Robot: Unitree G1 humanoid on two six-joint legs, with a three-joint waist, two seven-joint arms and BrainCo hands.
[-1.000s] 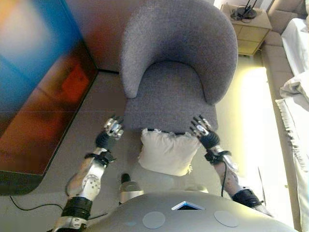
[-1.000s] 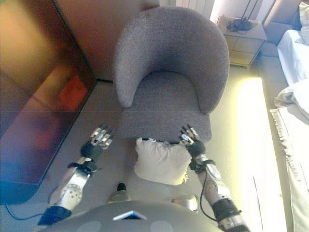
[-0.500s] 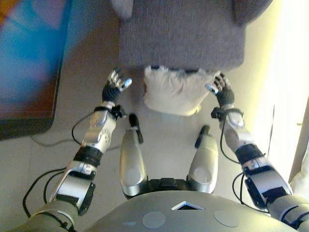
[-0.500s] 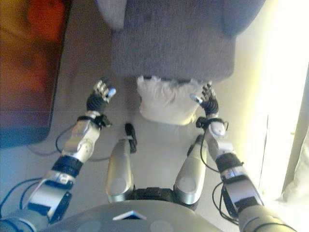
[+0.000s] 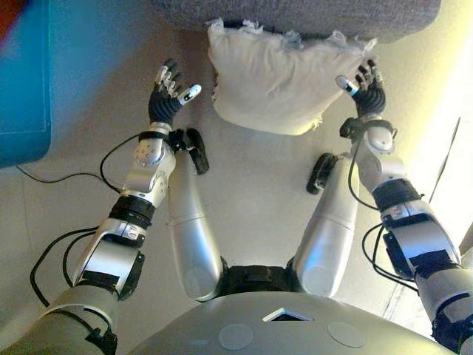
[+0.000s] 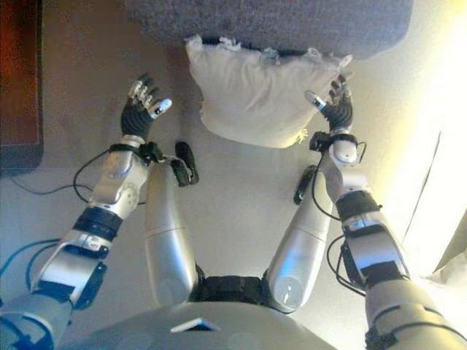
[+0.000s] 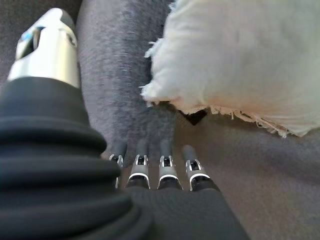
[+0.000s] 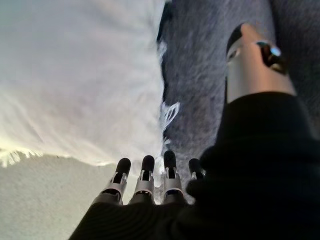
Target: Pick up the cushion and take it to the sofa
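Observation:
A cream cushion with frayed edges lies on the floor, leaning against the front of a grey armchair. My left hand hovers open a short way to the cushion's left, clear of it. My right hand is open at the cushion's right edge, close beside its frayed corner. In the left wrist view the cushion lies past my straight fingers, apart from them. In the right wrist view the cushion fills the space just beyond my fingers.
The armchair's base spans the top of the head views. A dark panel with a blue sheen stands at the far left. Pale floor stretches around the cushion, brightly lit on the right.
The camera has tilted further down, so the armchair slid up mostly out of view. Both hands stay open on either side of the cushion; the right hand is now closer to its edge.

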